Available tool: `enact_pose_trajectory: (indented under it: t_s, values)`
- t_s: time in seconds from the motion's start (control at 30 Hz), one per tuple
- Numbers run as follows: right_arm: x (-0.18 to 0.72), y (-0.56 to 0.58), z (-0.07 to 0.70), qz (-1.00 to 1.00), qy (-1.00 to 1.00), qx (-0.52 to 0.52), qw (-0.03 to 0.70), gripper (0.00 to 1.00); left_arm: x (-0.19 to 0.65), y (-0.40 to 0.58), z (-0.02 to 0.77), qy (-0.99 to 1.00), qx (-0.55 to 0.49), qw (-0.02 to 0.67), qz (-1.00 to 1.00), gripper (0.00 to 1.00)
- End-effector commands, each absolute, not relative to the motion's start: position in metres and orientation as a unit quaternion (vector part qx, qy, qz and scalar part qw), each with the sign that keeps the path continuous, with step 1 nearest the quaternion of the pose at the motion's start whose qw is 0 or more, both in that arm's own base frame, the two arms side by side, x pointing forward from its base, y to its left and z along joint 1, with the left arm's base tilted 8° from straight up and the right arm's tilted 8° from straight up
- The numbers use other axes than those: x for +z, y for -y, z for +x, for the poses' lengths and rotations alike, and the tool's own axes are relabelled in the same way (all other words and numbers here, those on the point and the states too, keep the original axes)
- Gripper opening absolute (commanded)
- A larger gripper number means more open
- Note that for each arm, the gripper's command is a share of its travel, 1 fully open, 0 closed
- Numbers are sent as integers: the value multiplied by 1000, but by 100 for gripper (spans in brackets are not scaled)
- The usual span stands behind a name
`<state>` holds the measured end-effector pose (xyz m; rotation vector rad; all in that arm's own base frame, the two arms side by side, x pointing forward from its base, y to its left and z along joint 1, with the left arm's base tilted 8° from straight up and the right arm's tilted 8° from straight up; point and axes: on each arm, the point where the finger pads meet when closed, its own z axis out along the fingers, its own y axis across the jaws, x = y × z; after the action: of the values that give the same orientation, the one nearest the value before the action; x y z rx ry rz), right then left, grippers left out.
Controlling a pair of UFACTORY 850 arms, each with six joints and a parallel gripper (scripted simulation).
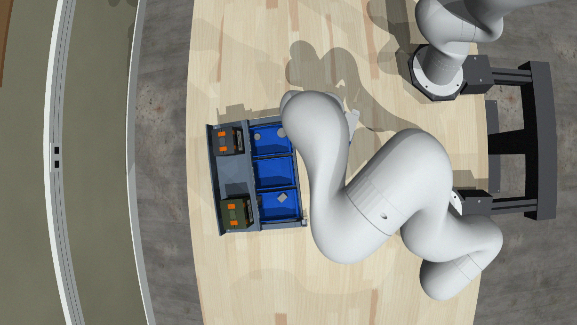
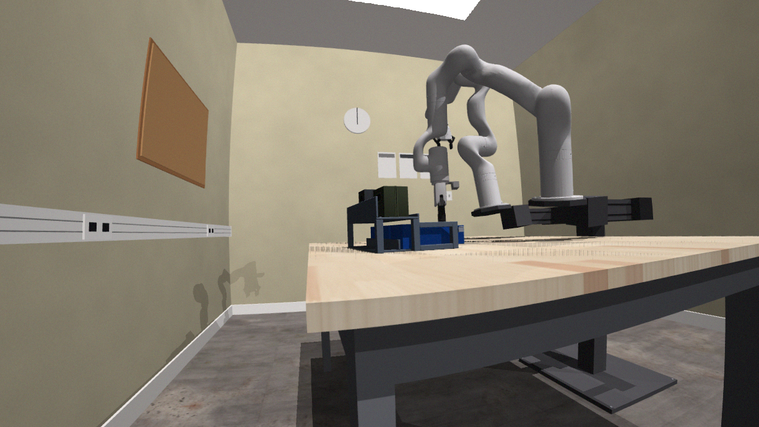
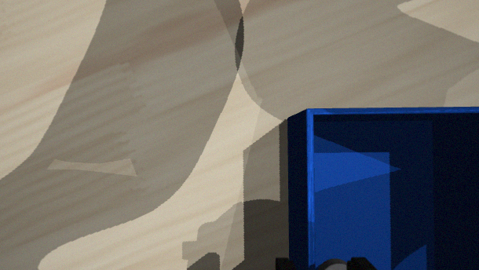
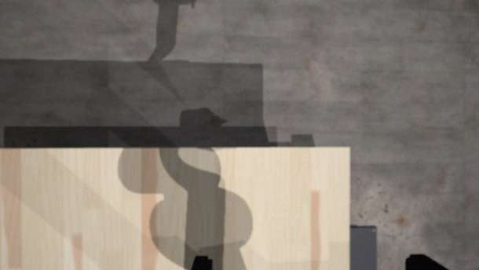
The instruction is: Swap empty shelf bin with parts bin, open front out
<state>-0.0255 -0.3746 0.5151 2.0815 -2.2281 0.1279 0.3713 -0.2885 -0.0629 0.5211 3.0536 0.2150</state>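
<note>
The parts bin [image 3: 353, 220] [image 2: 460, 233] is blue and stands on the table beside the shelf; the arm hides most of it in the top view. A round grey part [image 3: 336, 266] shows in it at the left wrist view's bottom edge. The empty blue bin [image 1: 273, 171] sits in the shelf's middle spot. My left gripper [image 3: 319, 264] [image 2: 441, 216] points down at the parts bin, partly open, with its fingertips on either side of the bin's wall line. Nothing is gripped. My right gripper [image 4: 310, 264] [image 2: 444, 142] is wide open and empty, high above the table.
The grey-blue shelf [image 1: 234, 169] [image 2: 379, 236] holds a bin with round parts [image 1: 266, 141] and a bin with a square part [image 1: 270, 207] on either side of the empty one. A dark case [image 1: 228, 141] and a green case [image 1: 236, 214] stand on its upper board.
</note>
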Motion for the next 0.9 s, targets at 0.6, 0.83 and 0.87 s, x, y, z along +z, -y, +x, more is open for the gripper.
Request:
enact_pose_trajectory:
  t_s: [0.6,0.83,0.87]
  values:
    - [516,375,-26,681,729,43,46,100,-68,288,372,-983,69,21,168,27]
    - [516,375,-26,681,729,43,46,100,-68,288,372,-983,69,21,168,27]
    - [516,375,-26,681,729,43,46,100,-68,288,372,-983,69,21,168,27]
